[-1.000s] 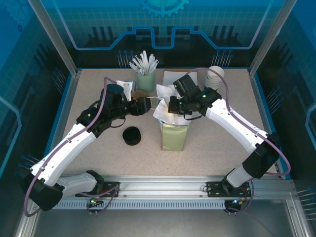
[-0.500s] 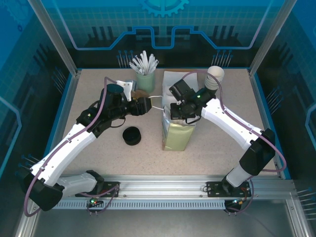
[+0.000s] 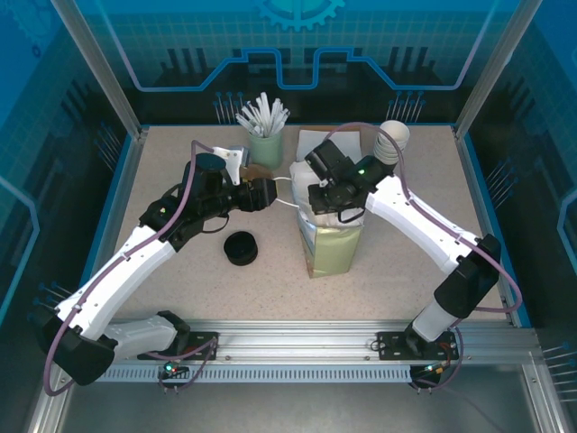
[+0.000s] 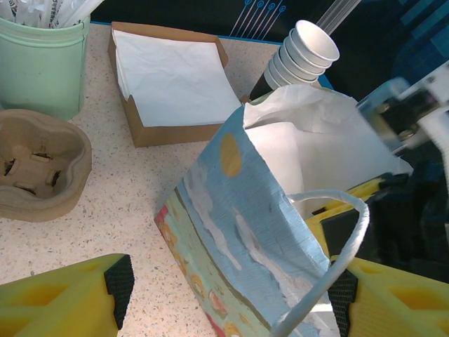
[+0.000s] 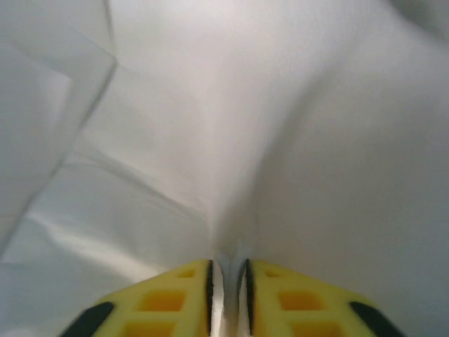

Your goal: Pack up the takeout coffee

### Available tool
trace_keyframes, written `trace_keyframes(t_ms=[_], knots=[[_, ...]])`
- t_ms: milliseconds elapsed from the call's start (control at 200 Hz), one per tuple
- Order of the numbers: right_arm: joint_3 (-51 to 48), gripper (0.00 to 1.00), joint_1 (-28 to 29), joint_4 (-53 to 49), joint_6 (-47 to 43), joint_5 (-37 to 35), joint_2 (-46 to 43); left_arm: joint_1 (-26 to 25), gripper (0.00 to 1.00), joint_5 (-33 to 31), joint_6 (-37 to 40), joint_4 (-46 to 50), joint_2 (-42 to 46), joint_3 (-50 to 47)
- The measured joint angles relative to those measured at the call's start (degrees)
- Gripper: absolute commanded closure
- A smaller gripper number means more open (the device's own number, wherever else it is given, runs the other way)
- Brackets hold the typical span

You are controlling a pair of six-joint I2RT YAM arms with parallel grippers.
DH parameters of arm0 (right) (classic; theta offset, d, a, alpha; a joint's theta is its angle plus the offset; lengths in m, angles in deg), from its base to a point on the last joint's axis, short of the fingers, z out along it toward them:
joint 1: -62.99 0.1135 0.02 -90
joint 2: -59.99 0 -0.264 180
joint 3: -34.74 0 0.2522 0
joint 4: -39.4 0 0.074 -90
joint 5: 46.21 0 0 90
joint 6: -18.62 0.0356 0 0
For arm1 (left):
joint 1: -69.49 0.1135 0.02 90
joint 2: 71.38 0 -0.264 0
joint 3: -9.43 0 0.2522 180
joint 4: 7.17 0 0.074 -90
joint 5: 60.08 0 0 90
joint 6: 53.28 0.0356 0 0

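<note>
The takeout coffee is hidden from view. A paper bag with a blue and green print stands mid-table, crumpled white paper sticking out of its top. My right gripper reaches down into the bag's mouth. In the right wrist view the gripper is opening around a fold of the white paper. My left gripper stays open at the bag's left side. Its fingers straddle the bag's near corner, and the white handle loop curves past the right finger.
A low black round lid lies left of the bag. Behind are a green holder of white sticks, a brown pulp carrier, a cardboard box of napkins and a stack of white-rimmed cups.
My right gripper has moved slightly at the bag's mouth and begun to open. The bag has shifted slightly right. The left arm has not moved.
</note>
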Motion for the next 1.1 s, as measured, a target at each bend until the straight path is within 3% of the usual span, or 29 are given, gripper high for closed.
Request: trace_keyframes(t_ms=[95,290,610,755,895,1006,1101], knots=[[4.00,0.63,0.00,-1.70,-0.61,-0.22,-0.02,0.00,0.24,0.00,0.07,0.04,0.00,0.00],[12.31,0.62,0.00,-4.07,-2.82,-1.53,-0.83,0.00,0.24,0.00,0.22,0.20,0.00,0.02],[13.11,0.57,-0.79,-4.15,-6.25,-1.66,-5.75,0.00,0.23,-0.02,0.20,0.17,0.00,0.02],[5.55,0.48,-5.35,-1.49,-7.89,-1.33,-13.70,0.00,0.18,-2.29,0.24,-0.28,0.90,-0.74],[-7.52,0.44,-14.40,3.54,-9.29,-1.18,-25.35,1.09,0.11,-7.85,0.46,-1.86,6.75,-6.25],[-18.21,0.38,-21.86,8.15,-10.49,-1.99,-33.44,5.62,0.08,-12.70,1.11,-3.02,12.66,-11.32],[-26.95,0.26,-27.63,12.59,-11.78,-2.21,-38.64,10.86,0.04,-16.04,1.40,-5.68,17.14,-15.98]])
